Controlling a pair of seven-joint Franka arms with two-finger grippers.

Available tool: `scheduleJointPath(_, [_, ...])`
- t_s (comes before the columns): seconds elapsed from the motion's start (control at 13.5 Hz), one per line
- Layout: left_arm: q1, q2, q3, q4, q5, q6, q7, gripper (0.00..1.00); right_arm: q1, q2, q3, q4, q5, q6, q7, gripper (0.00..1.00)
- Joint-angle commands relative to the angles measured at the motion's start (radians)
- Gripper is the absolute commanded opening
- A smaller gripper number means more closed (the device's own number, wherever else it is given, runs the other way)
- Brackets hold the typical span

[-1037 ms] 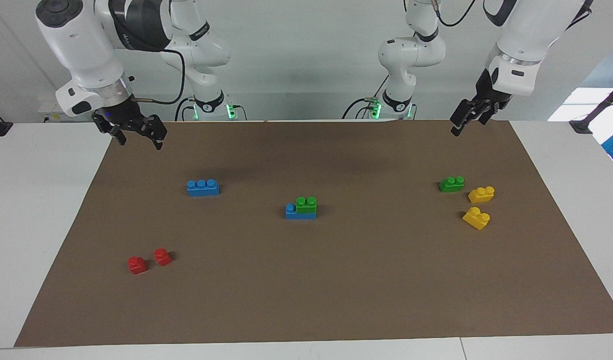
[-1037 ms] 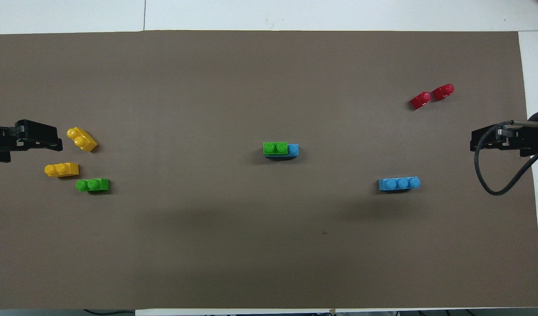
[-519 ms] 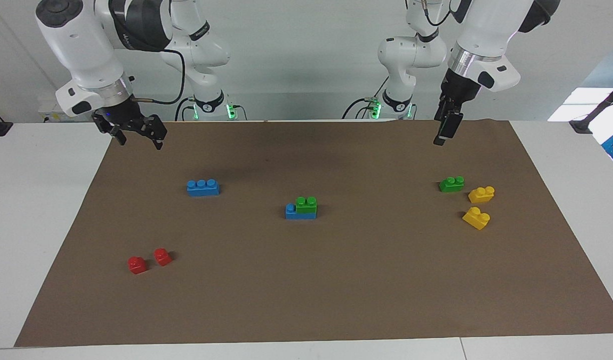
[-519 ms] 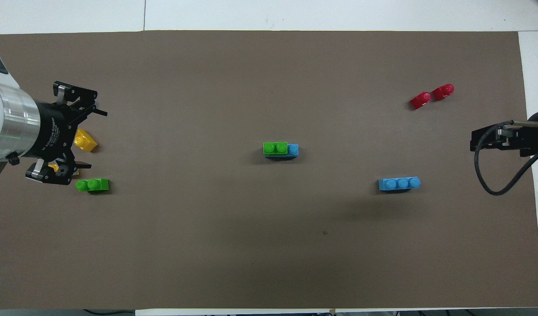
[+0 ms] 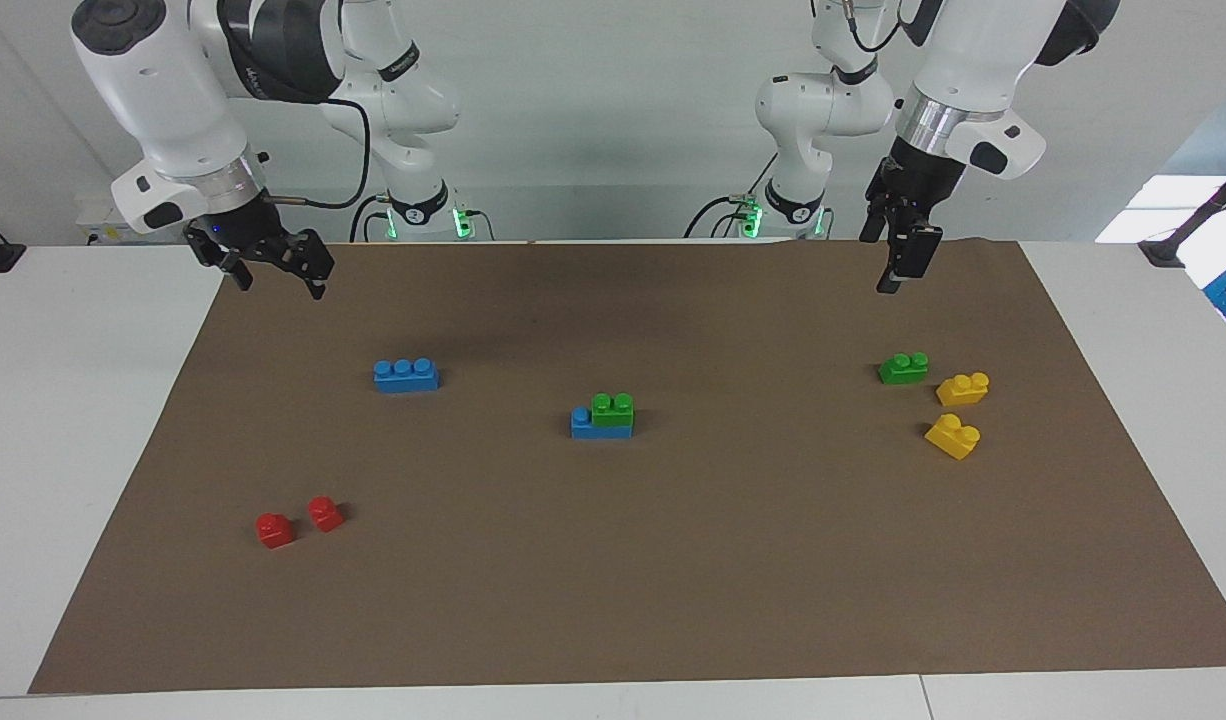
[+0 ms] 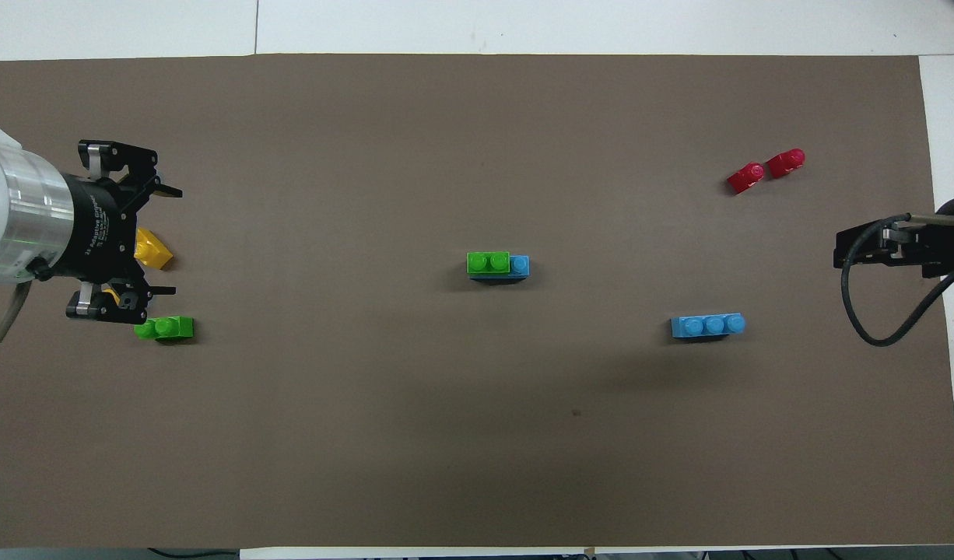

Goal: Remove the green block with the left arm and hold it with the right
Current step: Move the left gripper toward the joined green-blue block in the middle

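A green block (image 5: 612, 407) with two studs sits on a blue brick (image 5: 583, 425) in the middle of the brown mat; both also show in the overhead view, the green block (image 6: 488, 262) on the blue brick (image 6: 519, 266). A second green block (image 5: 903, 368) lies loose at the left arm's end, also seen from overhead (image 6: 164, 328). My left gripper (image 5: 898, 268) is raised, open and empty; from overhead the left gripper (image 6: 166, 241) covers part of the yellow bricks. My right gripper (image 5: 278, 272) waits, open and empty, raised over the mat's edge at the right arm's end (image 6: 839, 253).
Two yellow bricks (image 5: 962, 388) (image 5: 952, 436) lie beside the loose green block; one yellow brick (image 6: 152, 251) shows partly from overhead. A loose blue three-stud brick (image 5: 405, 375) (image 6: 708, 326) and two red pieces (image 5: 274, 529) (image 5: 324, 513) lie toward the right arm's end.
My left gripper swung in from the table's end to above the yellow bricks and turned, its open fingers now showing from overhead. The right arm and the bricks have not moved.
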Motion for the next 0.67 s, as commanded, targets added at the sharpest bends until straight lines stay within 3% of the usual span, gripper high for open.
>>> scheduleJointPath(0.0, [-0.07, -0.041, 0.013, -0.076, -0.015, 0.037, -0.08, 1.0, -0.015, -0.015, 0.01, -0.008, -0.002, -0.008, -0.011, 1.0])
scheduleJointPath(0.22, [-0.156, -0.038, 0.013, -0.125, -0.015, 0.102, -0.226, 1.0, -0.015, -0.015, 0.01, -0.008, 0.0, -0.008, -0.011, 1.0])
scheduleJointPath(0.59, [-0.288, 0.04, 0.013, -0.153, -0.015, 0.241, -0.421, 1.0, -0.015, -0.015, 0.01, -0.008, -0.002, -0.008, -0.011, 1.0])
